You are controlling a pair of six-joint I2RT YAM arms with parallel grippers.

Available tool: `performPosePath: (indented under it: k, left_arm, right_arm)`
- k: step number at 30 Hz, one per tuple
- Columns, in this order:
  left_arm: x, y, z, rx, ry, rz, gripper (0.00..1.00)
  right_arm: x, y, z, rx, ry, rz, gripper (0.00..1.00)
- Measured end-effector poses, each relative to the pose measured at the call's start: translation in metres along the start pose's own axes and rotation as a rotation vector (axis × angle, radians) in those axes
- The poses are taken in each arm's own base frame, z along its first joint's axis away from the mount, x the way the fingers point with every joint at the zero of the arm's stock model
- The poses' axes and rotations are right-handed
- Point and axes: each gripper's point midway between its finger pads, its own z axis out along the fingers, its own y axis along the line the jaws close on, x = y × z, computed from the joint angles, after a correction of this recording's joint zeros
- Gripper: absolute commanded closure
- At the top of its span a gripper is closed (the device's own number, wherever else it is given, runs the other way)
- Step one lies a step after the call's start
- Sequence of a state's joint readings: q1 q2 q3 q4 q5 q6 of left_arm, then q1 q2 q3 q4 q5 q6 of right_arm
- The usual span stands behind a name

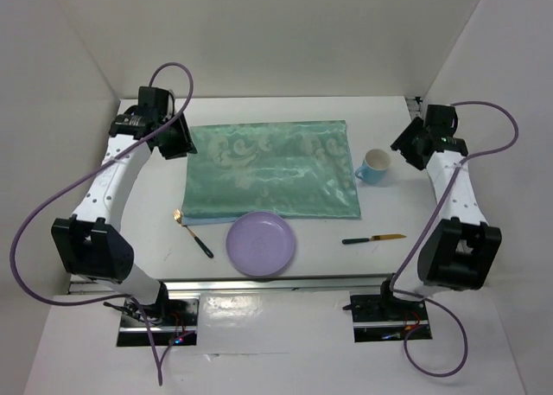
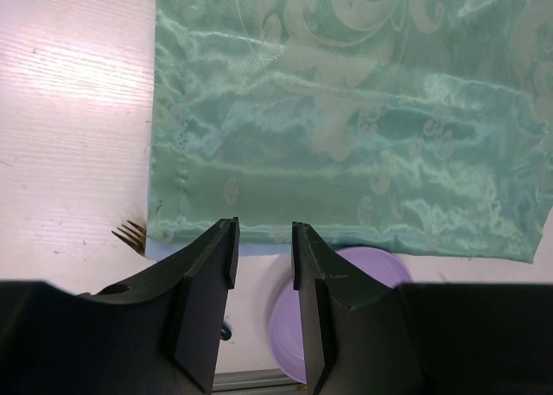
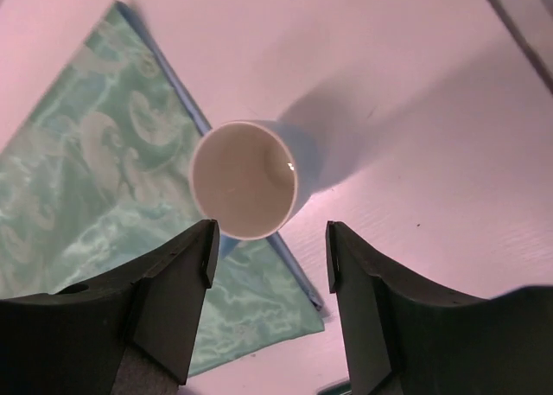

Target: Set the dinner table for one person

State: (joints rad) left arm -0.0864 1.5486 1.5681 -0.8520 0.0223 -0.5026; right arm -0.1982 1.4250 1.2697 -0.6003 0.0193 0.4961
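1. We hold the left gripper (image 2: 263, 239) at the green cloth's (image 1: 272, 170) far-left corner, jaws apart and empty.
2. Right gripper (image 3: 270, 238) is over the cup (image 3: 244, 179), just right of the cloth. Its jaws are apart and empty, probably lined up for a grab.
3. The dinner table (image 1: 147, 226) carries everything. Plate (image 1: 261, 243), fork (image 1: 192, 232) and knife (image 1: 373, 238) lie near, off the cloth, so we judge them unplaced.

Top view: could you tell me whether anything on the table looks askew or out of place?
Nothing spilled or damaged. The gold-and-black fork and matching knife lie at odd angles off the green patterned cloth; the round purple plate sits at its near edge.
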Motion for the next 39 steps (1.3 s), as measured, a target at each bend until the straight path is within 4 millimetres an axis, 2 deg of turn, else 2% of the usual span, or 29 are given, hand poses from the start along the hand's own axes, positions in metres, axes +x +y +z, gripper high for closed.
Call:
performPosePath:
  k: [3, 7, 10, 13, 14, 18, 19, 21, 22, 25, 27, 30, 32, 35, 37, 39]
  left_arm:
    - [0.005, -0.003, 0.004, 0.01, 0.014, 0.006, 0.52]
    - [0.01, -0.007, 0.006, 0.016, 0.028, 0.018, 0.52]
    - [0.012, -0.011, 0.006, 0.023, 0.031, 0.024, 0.52]
    - [0.014, -0.013, 0.008, 0.028, 0.039, 0.03, 0.53]
    - [0.015, -0.014, 0.009, 0.028, 0.043, 0.031, 0.53]
    - [0.018, -0.014, 0.016, 0.022, 0.06, 0.033, 0.53]
    - [0.018, -0.013, 0.018, 0.021, 0.062, 0.033, 0.53]
    - [0.019, -0.013, 0.02, 0.018, 0.068, 0.032, 0.53]
    - [0.02, -0.013, 0.021, 0.018, 0.071, 0.033, 0.53]
    - [0.023, -0.019, 0.023, 0.03, 0.081, 0.044, 0.53]
    - [0.027, -0.026, 0.025, 0.043, 0.089, 0.06, 0.53]
    - [0.036, -0.038, 0.028, 0.058, 0.108, 0.091, 0.52]
    - [0.042, -0.044, 0.031, 0.064, 0.122, 0.107, 0.52]
    - [0.048, -0.051, 0.033, 0.072, 0.137, 0.125, 0.52]
    - [0.05, -0.053, 0.033, 0.074, 0.14, 0.129, 0.52]
    - [0.051, -0.054, 0.033, 0.076, 0.142, 0.132, 0.52]
  right_arm:
    - [0.016, -0.011, 0.026, 0.032, 0.085, -0.004, 0.26]
    - [0.043, -0.021, 0.054, 0.061, 0.196, -0.009, 0.26]
    - [0.049, -0.022, 0.06, 0.058, 0.218, -0.008, 0.29]
    - [0.05, -0.02, 0.066, 0.046, 0.221, -0.01, 0.37]
    - [0.051, -0.02, 0.069, 0.044, 0.225, -0.01, 0.4]
    - [0.06, -0.023, 0.085, 0.046, 0.251, -0.004, 0.61]
    - [0.063, -0.024, 0.088, 0.049, 0.259, -0.001, 0.75]
    - [0.067, -0.027, 0.091, 0.06, 0.261, -0.005, 0.96]
    - [0.068, -0.029, 0.091, 0.075, 0.255, -0.006, 1.0]
    - [0.067, -0.028, 0.089, 0.14, 0.203, -0.053, 1.0]
    - [0.068, -0.017, 0.085, 0.152, 0.169, -0.101, 1.0]
    - [0.062, 0.022, 0.073, 0.114, 0.151, -0.193, 1.0]
    - [0.042, 0.06, 0.069, 0.06, 0.126, -0.233, 1.0]
    - [0.002, 0.129, 0.076, -0.048, 0.026, -0.247, 1.0]
    - [-0.007, 0.151, 0.081, -0.087, 0.001, -0.243, 1.0]
    - [-0.006, 0.16, 0.089, -0.099, 0.013, -0.243, 1.0]
